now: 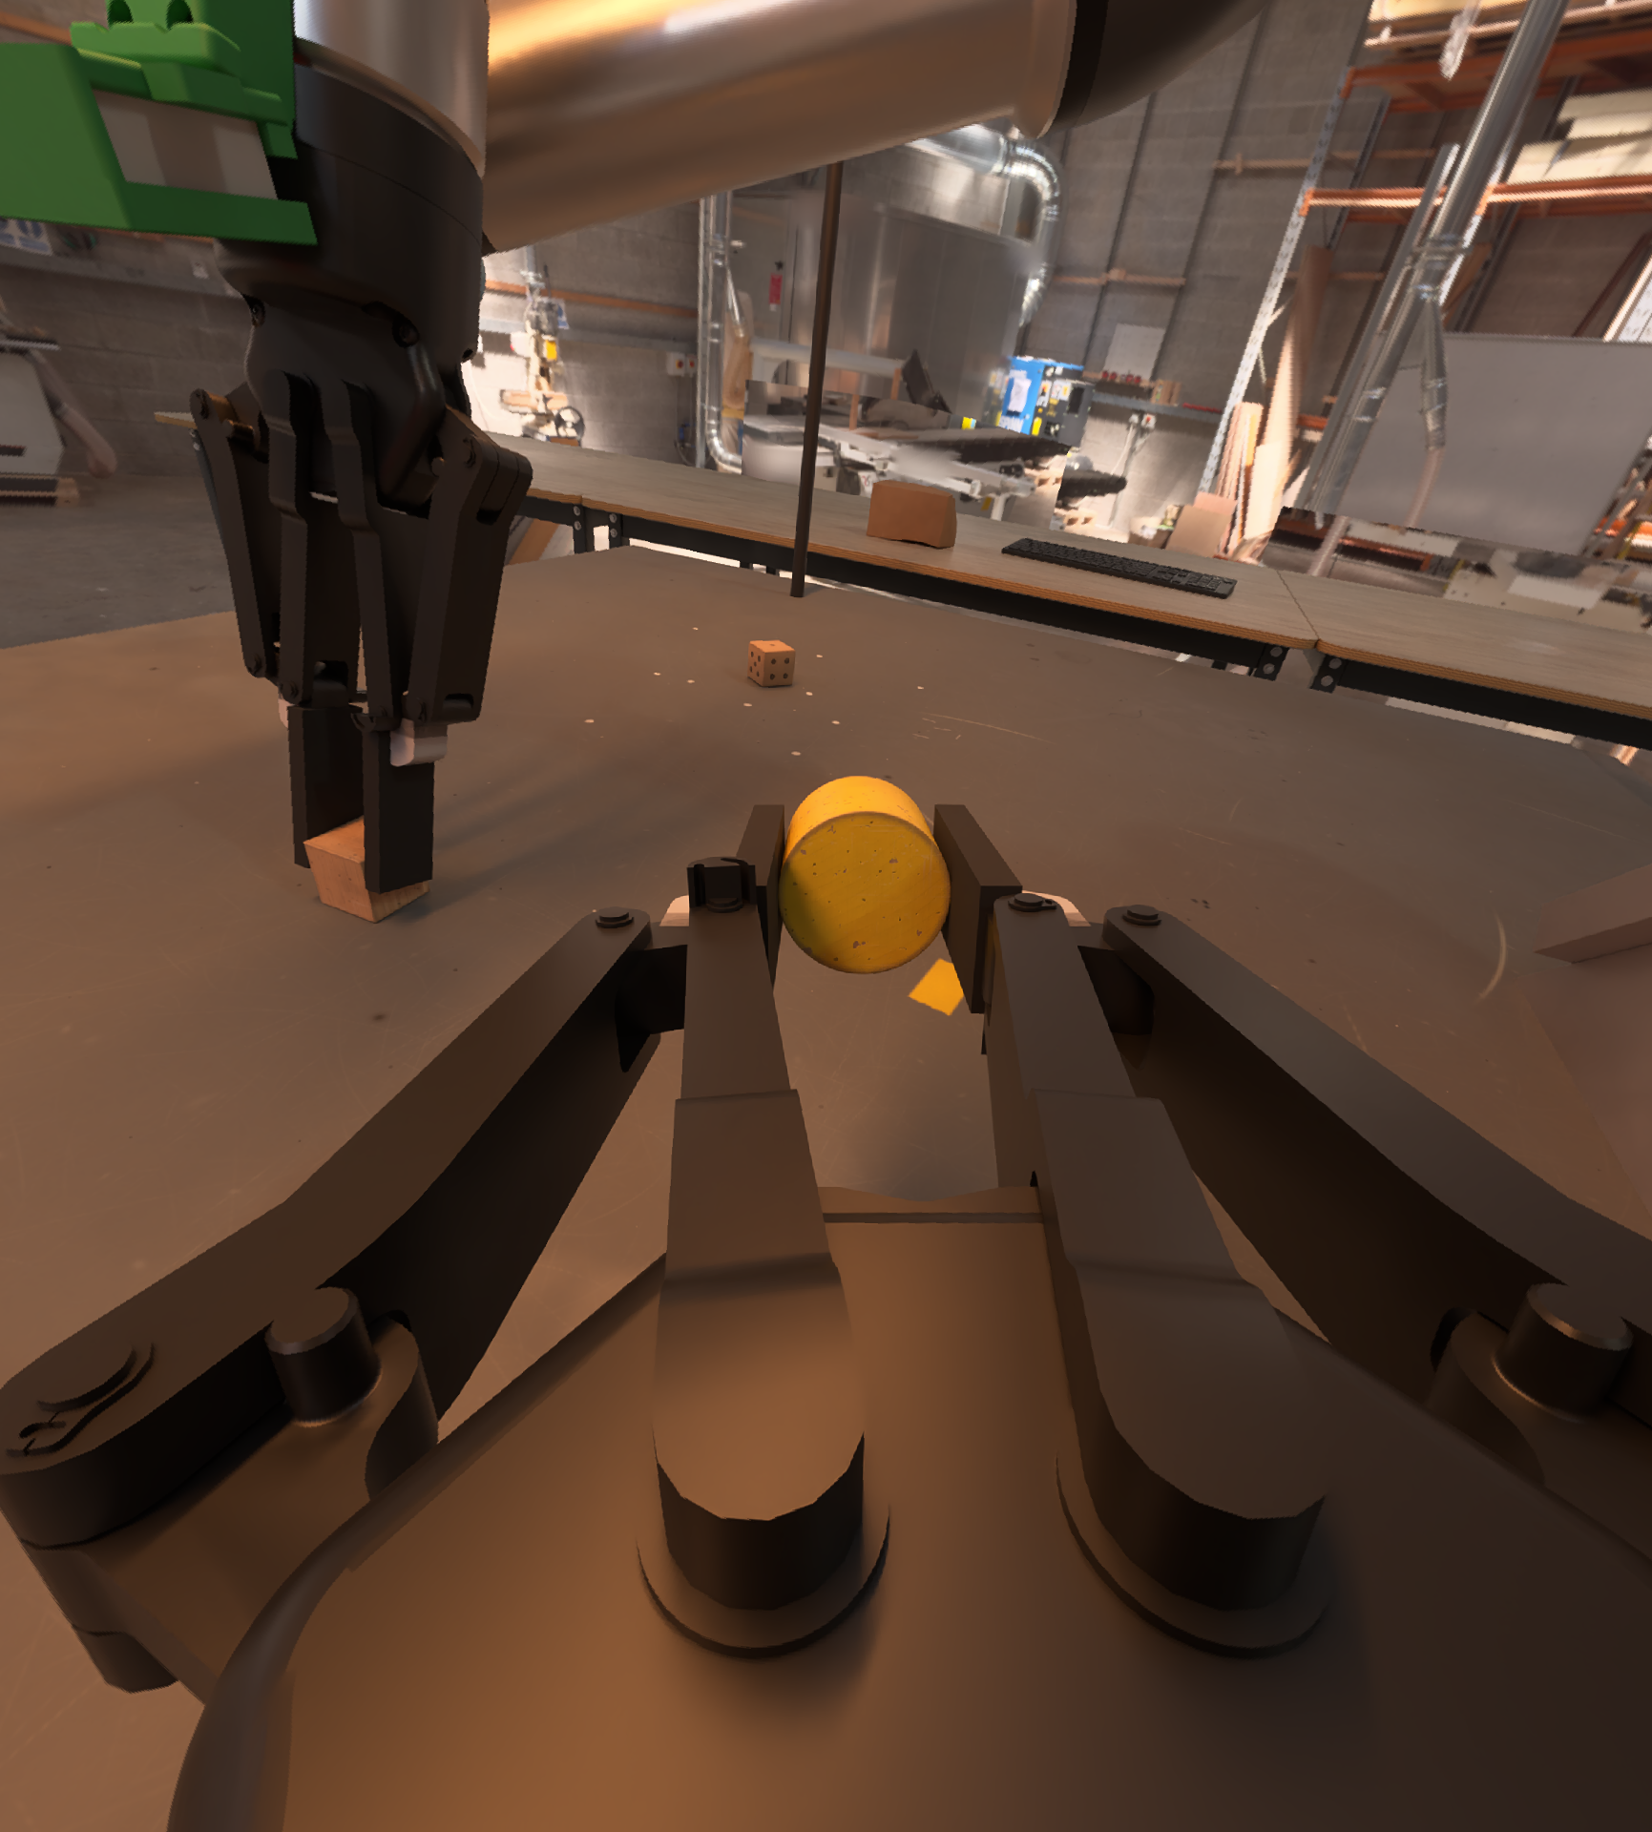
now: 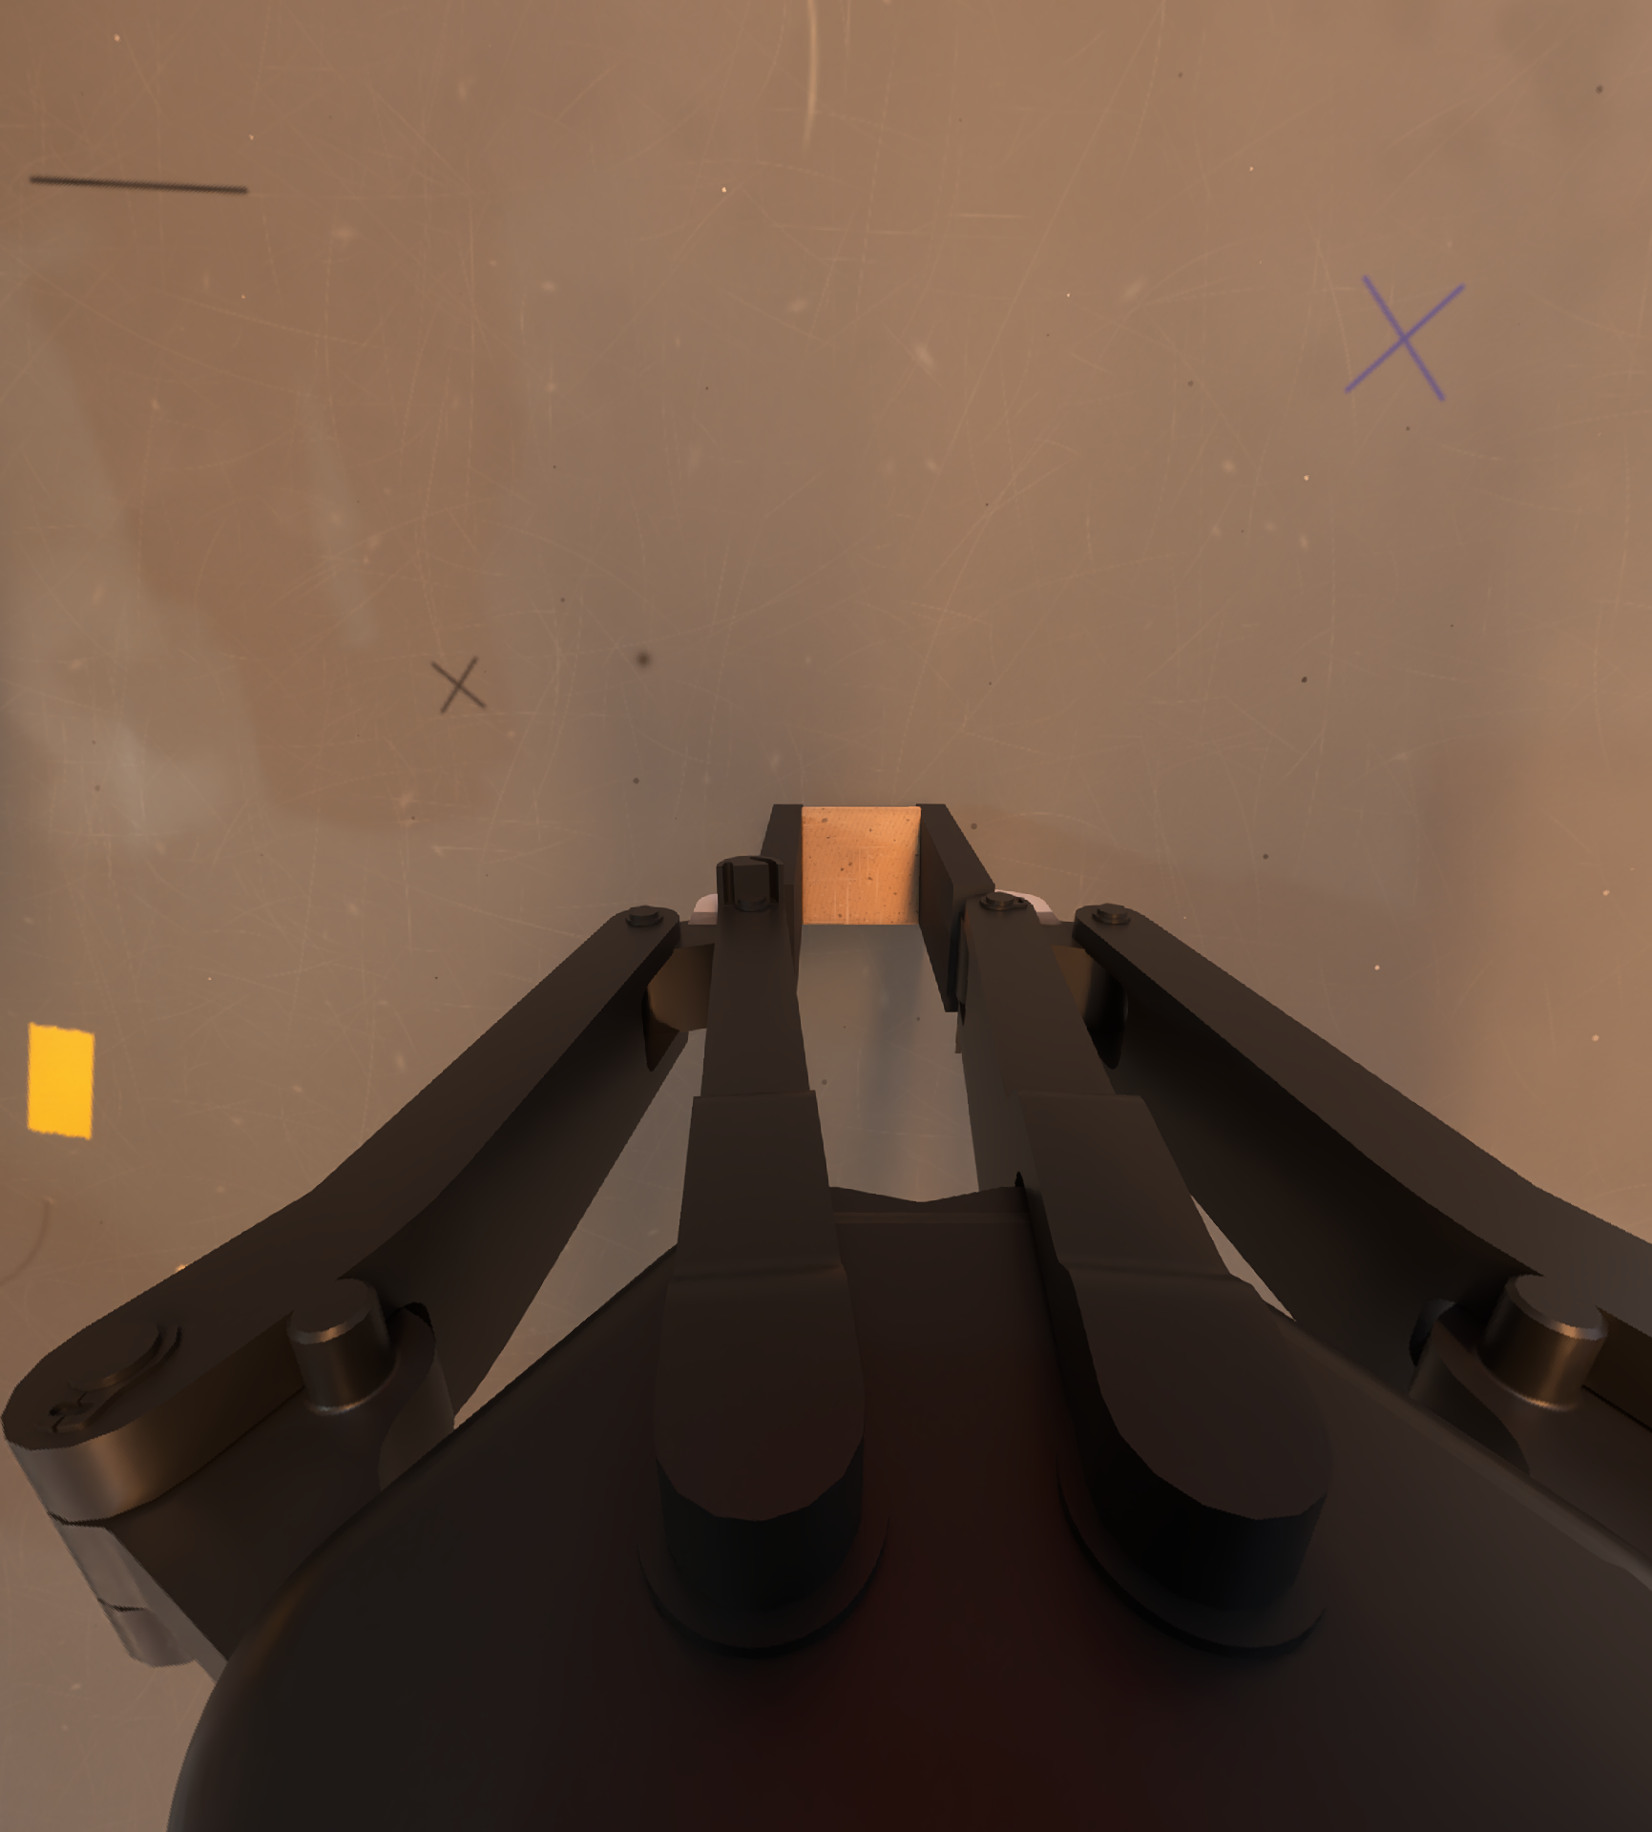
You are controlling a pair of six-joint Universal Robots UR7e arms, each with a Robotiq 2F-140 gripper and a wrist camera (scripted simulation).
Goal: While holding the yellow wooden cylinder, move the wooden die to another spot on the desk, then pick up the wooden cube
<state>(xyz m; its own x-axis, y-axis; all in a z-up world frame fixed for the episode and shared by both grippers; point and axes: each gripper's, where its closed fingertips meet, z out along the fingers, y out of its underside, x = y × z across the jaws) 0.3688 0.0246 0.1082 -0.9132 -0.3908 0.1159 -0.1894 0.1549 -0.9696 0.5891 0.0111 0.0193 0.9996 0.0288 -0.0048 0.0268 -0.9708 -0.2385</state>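
Observation:
My left gripper (image 1: 863, 872) is shut on the yellow wooden cylinder (image 1: 861, 877) and holds it just above the desk. The wooden die (image 1: 770, 662) sits on the desk farther back, free of both grippers. My right gripper (image 2: 859, 860) points straight down and is shut on the plain wooden cube (image 2: 859, 864). In the left wrist view the right gripper (image 1: 360, 843) stands at the left with the cube (image 1: 356, 877) between its fingers, resting on or just off the desk; I cannot tell which.
The brown desk (image 1: 1099, 813) carries a yellow tape patch (image 1: 936, 988), also in the right wrist view (image 2: 60, 1079), and pen crosses (image 2: 1404, 339). A thin dark pole (image 1: 817, 377) rises behind the die. A wooden strip (image 1: 1645, 907) lies at the right. A farther bench holds a keyboard (image 1: 1119, 567).

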